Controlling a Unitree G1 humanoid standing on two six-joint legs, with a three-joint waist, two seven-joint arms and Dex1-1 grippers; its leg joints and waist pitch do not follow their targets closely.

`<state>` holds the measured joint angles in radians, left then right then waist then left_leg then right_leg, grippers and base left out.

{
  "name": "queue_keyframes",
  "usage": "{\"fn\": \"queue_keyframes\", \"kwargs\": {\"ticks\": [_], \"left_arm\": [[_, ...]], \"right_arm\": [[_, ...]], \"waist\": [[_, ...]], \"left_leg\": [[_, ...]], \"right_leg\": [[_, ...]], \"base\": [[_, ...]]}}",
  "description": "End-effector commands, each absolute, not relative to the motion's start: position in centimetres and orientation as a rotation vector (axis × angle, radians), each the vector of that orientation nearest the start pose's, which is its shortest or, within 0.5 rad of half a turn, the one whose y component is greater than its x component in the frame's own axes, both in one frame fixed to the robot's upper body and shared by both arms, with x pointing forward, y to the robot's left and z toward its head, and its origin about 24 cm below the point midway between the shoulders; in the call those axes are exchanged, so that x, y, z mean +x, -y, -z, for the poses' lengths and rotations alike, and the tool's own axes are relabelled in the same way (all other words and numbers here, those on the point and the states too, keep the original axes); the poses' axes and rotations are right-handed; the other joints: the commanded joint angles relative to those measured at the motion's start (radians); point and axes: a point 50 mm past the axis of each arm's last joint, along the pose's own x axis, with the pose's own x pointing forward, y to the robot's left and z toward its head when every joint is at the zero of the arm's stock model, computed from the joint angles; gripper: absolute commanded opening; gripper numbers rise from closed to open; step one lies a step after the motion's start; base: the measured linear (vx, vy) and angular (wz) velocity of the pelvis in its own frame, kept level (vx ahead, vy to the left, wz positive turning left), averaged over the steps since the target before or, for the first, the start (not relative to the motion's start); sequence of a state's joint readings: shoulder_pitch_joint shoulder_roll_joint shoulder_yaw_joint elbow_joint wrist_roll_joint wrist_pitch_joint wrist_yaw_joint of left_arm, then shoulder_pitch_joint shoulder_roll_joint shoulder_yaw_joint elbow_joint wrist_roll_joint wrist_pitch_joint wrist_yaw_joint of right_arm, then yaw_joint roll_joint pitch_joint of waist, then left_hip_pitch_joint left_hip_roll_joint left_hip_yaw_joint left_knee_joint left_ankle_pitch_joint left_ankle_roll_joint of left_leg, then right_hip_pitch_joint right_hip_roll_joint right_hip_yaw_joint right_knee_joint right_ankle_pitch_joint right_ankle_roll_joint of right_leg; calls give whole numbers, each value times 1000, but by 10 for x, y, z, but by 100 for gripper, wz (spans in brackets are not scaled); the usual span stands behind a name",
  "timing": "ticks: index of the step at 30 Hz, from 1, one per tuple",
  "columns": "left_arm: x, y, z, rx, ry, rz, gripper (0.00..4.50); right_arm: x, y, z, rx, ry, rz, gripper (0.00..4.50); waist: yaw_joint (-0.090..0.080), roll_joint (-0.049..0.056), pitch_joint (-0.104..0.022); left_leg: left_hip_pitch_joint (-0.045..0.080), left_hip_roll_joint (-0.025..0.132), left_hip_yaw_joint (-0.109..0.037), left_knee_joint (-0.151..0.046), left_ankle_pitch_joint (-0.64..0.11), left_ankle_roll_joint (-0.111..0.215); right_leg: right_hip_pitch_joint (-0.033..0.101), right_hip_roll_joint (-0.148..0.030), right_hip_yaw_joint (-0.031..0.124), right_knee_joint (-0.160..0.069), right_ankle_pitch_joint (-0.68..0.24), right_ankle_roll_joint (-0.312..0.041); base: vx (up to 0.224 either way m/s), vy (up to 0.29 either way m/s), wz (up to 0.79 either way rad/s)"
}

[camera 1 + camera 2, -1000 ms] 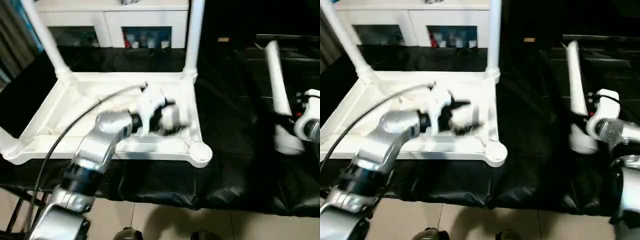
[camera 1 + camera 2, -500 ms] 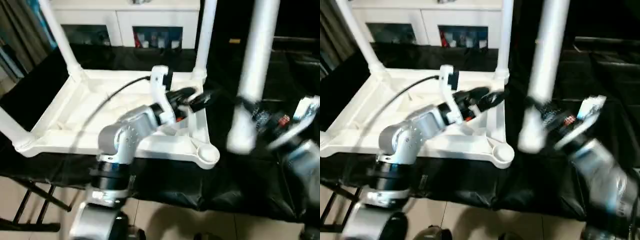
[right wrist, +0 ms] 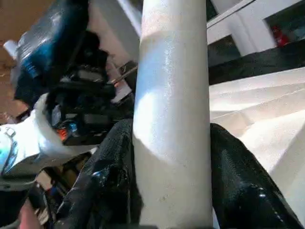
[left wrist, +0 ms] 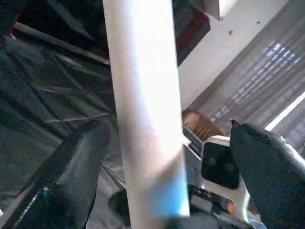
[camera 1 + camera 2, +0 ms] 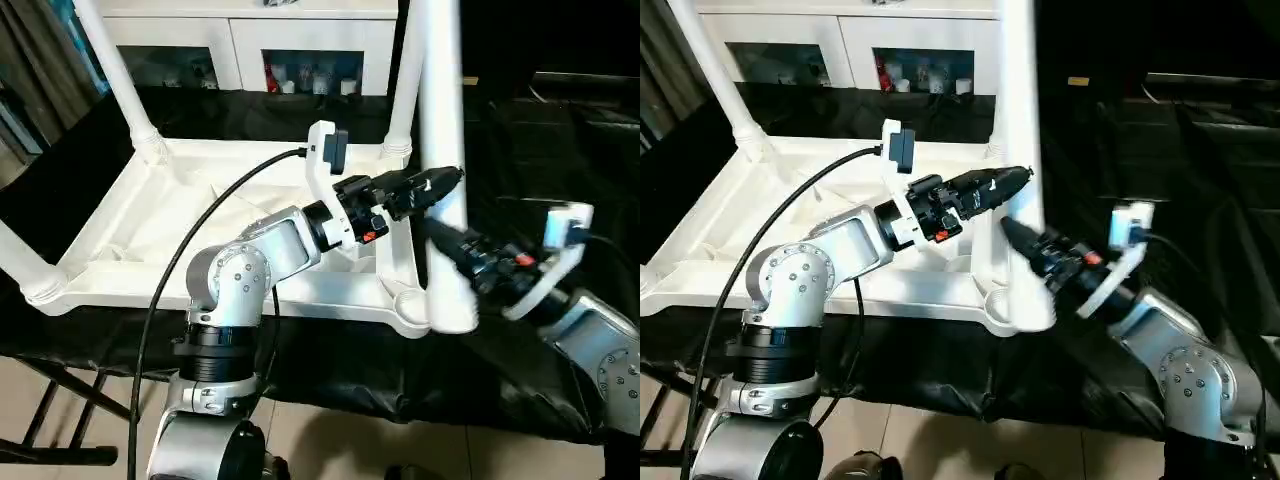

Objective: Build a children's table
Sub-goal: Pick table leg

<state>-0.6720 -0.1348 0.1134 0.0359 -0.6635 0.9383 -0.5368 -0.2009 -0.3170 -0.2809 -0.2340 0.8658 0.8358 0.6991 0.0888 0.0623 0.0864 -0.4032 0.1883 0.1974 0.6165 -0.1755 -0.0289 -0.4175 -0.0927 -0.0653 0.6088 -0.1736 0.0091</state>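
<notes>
The right gripper [image 5: 440,240] is clenching its two black fingers [image 3: 109,176] around the lower part of a smooth white tube, the loose leg [image 5: 440,150], and is holding it upright. The left gripper [image 5: 435,182] is reaching to the same leg with its fingers [image 4: 71,167] spread on both sides of it. The leg's foot is just beside the near corner socket [image 5: 405,300] of the table top [image 5: 180,230]. This top is lying upside down on a desk under a black cloth [image 5: 520,160]. Three legs [image 5: 115,75] are standing in it. Behind is a white cabinet [image 5: 260,50].
</notes>
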Motion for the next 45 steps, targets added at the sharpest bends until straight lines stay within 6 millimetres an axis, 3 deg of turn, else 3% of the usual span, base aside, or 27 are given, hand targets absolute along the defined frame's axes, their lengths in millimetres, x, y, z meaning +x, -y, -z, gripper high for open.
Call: {"fn": "queue_keyframes", "kwargs": {"ticks": [1,8,23,31,41,42,45], "left_arm": [[302,-19,-176,-697,-186,1173,450],[313,-23,-173,-730,-182,1073,382],[307,-22,-177,-753,-157,1138,288],[308,-22,-178,-764,-149,1130,214],[313,-23,-177,-701,-128,1073,183],[314,-23,-178,-691,-125,1065,182],[317,-22,-182,-584,-91,1022,182]], "right_arm": [[254,175,-129,550,-115,-916,183],[251,167,-128,520,-149,-951,183],[254,160,-120,478,-209,-944,183],[256,160,-119,459,-218,-937,183],[258,158,-121,418,-216,-927,183],[259,157,-122,423,-214,-921,239],[263,149,-127,349,-202,-899,253]], "waist": [[1,-35,-83],[0,-35,-84],[2,-35,-86],[2,-35,-88],[2,-37,-90],[3,-37,-89],[1,-36,-90]], "left_leg": [[17,27,-20,-72,-133,50],[15,27,-21,-72,-133,45],[17,27,-19,-70,-124,44],[17,27,-19,-68,-120,45],[15,26,-19,-66,-104,51],[15,27,-19,-66,-105,51],[18,27,-19,-66,-107,44]], "right_leg": [[50,-46,34,-93,-337,-138],[53,-45,34,-92,-328,-134],[53,-46,35,-88,-305,-147],[55,-46,35,-87,-293,-154],[57,-45,35,-83,-272,-156],[57,-46,35,-84,-275,-155],[54,-43,36,-85,-280,-147]], "base": [[0,0,0],[0,0,0],[0,0,0],[0,0,0],[0,0,0],[0,0,0],[0,0,0]]}}
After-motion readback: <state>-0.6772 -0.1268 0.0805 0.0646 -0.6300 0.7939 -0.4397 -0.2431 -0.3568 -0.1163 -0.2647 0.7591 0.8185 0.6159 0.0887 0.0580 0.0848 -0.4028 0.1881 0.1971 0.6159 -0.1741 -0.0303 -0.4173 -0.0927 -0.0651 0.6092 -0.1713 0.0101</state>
